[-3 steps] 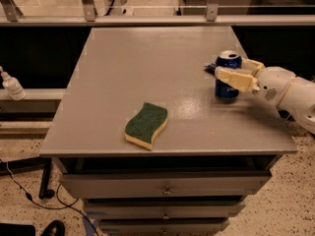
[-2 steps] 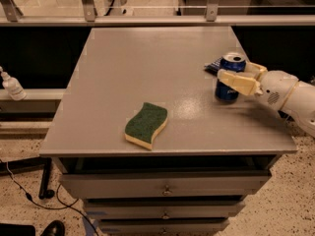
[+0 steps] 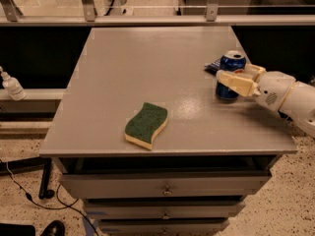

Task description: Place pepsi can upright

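**ITEM: pepsi can** (image 3: 232, 63). Pos.: right side of surface (image 3: 147, 58), mid-depth, close to the right edge. Stands upright, silver top showing; base seems down on the surface.

**ITEM: pincer** (image 3: 231, 78). Comes in from the right, low over the surface. Cream fingers (image 3: 238, 82) bracket the can, one across its near face, the other on its far-right side. Reads as opening around the can, releasing it.

**STEP (est.):** placement looks done or nearly so; release under way. Next move prob. req.: finish opening fingers evenly w/o nudging the can, then back the arm out to the right, level, no sideways sweep.

**EDGES/ROOM:**
- Right edge of surface is near the can; a push that way could send it off.
- Flat dark blue packet (image 3: 212, 66) sits just beside the can on its far-left side; touching or not, can't tell.
- Green/yellow sponge (image 3: 146, 125) is well apart, near-left of centre.
- Wide bare stretch left & far of the can.
- Rail (image 3: 147, 19) runs along the far edge, well apart.
- Drawers (image 3: 165, 187) sit below the near edge.
- Bottle (image 3: 11, 85) is off the surface, far left.
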### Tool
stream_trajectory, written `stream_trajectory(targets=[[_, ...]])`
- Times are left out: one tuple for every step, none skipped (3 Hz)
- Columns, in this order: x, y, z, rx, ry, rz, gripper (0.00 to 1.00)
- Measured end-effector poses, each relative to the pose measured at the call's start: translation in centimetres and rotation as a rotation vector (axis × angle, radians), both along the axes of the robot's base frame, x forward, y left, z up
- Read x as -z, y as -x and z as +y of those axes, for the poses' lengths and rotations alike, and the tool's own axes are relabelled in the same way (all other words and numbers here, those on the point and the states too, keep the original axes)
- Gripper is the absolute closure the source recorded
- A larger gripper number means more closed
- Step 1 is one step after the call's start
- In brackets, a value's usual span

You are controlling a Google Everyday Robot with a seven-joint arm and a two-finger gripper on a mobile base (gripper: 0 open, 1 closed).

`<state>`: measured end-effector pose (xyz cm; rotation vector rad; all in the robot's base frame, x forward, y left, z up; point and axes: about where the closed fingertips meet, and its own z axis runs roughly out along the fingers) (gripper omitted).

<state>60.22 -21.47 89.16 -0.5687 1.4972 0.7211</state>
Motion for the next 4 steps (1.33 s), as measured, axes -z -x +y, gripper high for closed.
stream_trajectory(targets=[[0.4,1.4,-0.8,-0.024,0.017,0.021,0.00],[0.3,3.2,-1.9,-0.045,0.047,0.038,0.00],[-0.7,4.8,-3.3,-0.068,0.095,0.045,0.00],[-2.7,6.9,-6.0,-0.045,0.135,0.009,0.00]])
